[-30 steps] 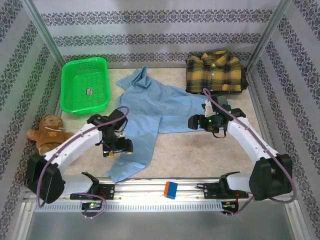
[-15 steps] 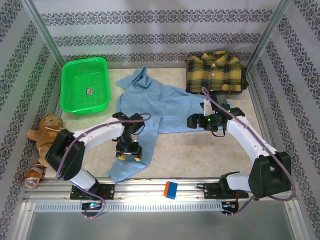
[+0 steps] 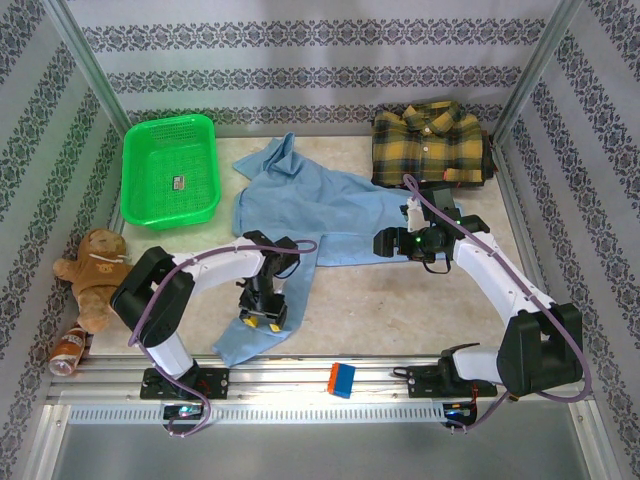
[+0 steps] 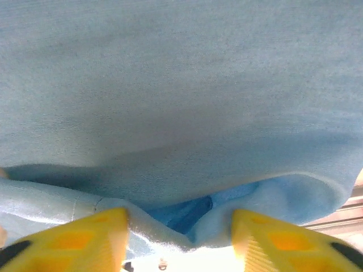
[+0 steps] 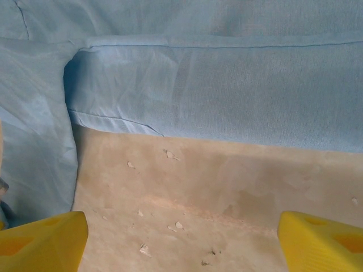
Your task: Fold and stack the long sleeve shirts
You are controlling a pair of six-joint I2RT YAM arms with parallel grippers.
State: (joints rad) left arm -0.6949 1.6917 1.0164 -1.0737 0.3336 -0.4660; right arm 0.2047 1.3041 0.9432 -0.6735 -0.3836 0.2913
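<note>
Folding the light blue shirt seems underway: left fingers, half-spread astride a cloth fold, must next pinch it; right fingers gape over bare worktop.

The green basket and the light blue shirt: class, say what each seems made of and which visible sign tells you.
Green basket: probably moulded plastic, glossy, with a grid of small holes. Light blue shirt: woven cloth, matte; the left wrist view shows a fine weave and soft folds; perhaps cotton, which looks cannot settle.
</note>
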